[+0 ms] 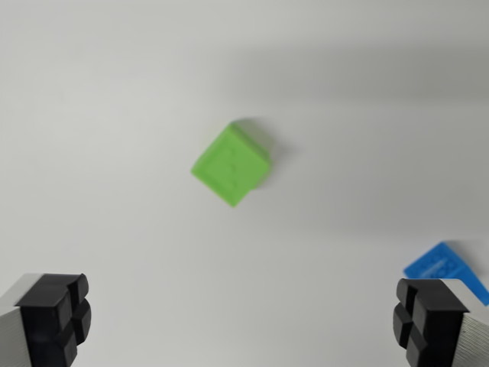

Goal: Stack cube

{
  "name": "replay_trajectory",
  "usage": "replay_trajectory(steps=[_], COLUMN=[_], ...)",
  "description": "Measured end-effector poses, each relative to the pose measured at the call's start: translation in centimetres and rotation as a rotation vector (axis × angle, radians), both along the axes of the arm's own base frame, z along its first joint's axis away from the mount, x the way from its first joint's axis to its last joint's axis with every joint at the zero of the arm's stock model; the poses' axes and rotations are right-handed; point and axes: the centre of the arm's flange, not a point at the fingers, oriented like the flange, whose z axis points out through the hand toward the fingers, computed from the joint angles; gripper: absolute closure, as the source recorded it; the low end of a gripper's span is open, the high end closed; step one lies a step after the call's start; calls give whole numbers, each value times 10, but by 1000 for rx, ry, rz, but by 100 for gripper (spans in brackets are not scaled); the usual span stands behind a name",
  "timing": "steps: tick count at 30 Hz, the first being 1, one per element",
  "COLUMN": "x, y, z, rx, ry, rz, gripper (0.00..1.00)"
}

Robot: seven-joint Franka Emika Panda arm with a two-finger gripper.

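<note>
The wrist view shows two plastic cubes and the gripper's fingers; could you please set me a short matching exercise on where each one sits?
Things:
1. green plastic cube
2. blue plastic cube
3. black gripper fingers

Places:
A. partly hidden at the wrist view's right edge
B. both bottom corners, wide apart
C. near the middle of the white surface, turned corner-on

Pairs: 1-C, 2-A, 3-B

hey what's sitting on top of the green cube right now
Nothing: the top face of the green cube is bare, showing only a faint embossed mark. The open gripper holds nothing. What is under the cube is hidden.
</note>
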Motion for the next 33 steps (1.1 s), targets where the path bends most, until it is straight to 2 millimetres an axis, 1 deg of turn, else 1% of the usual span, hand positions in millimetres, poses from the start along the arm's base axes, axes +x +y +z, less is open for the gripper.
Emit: replay_trajectory(steps=[18, 33], x=[-20, -44], y=[-26, -57], z=[-20, -44], rx=[-2, -4], ry=[3, 6], rz=[100, 220], gripper=[0, 0])
